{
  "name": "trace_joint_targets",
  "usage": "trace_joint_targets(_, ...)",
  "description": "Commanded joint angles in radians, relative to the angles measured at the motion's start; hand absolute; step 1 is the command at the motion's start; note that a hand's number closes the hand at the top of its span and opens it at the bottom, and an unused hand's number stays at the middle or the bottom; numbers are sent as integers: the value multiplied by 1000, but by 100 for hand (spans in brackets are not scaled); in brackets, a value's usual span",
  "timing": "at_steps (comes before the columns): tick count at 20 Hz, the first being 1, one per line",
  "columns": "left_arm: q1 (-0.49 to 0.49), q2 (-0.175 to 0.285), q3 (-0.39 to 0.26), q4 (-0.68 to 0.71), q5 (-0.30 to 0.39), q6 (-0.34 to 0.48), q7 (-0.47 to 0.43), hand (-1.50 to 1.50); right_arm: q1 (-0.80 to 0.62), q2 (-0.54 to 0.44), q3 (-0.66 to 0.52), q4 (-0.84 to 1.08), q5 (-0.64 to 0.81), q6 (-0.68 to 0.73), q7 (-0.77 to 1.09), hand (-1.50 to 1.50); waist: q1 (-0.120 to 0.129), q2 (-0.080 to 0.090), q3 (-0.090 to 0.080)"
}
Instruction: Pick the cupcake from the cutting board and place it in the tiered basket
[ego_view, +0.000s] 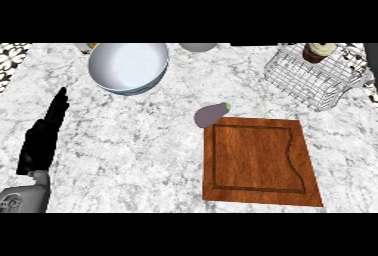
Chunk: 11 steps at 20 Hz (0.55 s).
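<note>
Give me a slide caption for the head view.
Brown cupcake sits in the white wire tiered basket; purple aubergine beside the wooden cutting board; black left hand rests open.

- Only 1 view, taken from the robot's head, above the near side of the white-and-grey marbled stone counter (133, 150).
- It faces forward and steeply down, so the counter's top fills the frame from side to side.
- Near part: the brown rectangular wooden cutting board (258, 160) lies low and right of centre, its far edge looking narrower than its near edge.
- Far part: the wide white round bowl (129, 67) and the silver wire tiered basket (314, 82) sit close to the upper edge.
- The black left hand (44, 135), fingers straight, enters at the lower-left corner, placing the camera above the arm.
</note>
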<state>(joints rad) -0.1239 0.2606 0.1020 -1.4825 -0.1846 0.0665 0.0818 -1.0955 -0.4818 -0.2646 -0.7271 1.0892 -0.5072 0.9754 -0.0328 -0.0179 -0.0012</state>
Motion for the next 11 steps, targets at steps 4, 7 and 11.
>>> trace_joint_targets(4,69,-8,17,7,-3,16,-40,0,191,21,-25,-368,-93,139,121,-150,-53,-18,-1)
trace_joint_targets(7,72,6,29,-23,9,5,-9,0,328,35,-12,-563,-109,176,132,-150,-58,-21,0)
trace_joint_targets(11,52,0,47,28,5,26,-26,0,550,66,-43,-810,-196,159,73,-150,-92,-15,1)
